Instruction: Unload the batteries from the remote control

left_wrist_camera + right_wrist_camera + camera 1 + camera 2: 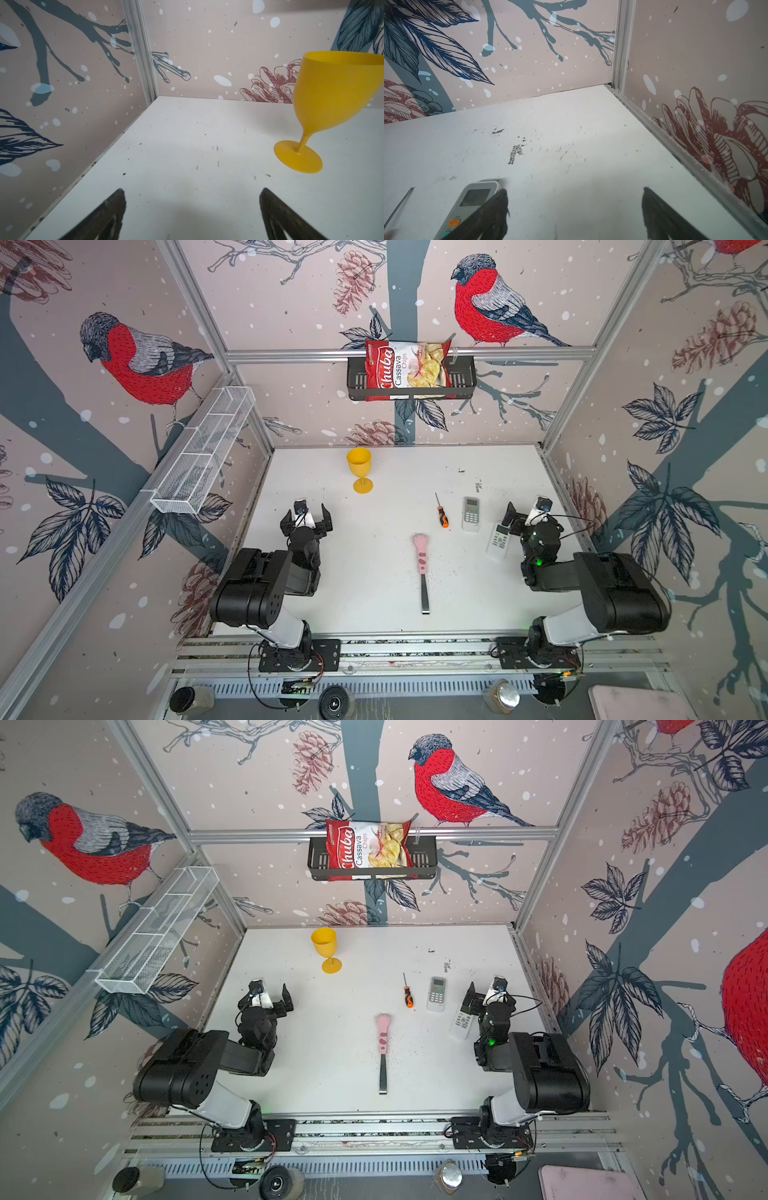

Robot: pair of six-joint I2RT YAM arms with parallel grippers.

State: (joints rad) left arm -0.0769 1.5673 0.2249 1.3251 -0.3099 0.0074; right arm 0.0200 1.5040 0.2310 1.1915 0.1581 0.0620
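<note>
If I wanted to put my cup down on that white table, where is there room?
Widest bare patch: between the left arm and the pink-handled tool, in front of the yellow goblet. Also bare: the back right corner behind the two remotes. Crowded: the right side, where screwdriver, remotes and the right arm sit close together.
</note>
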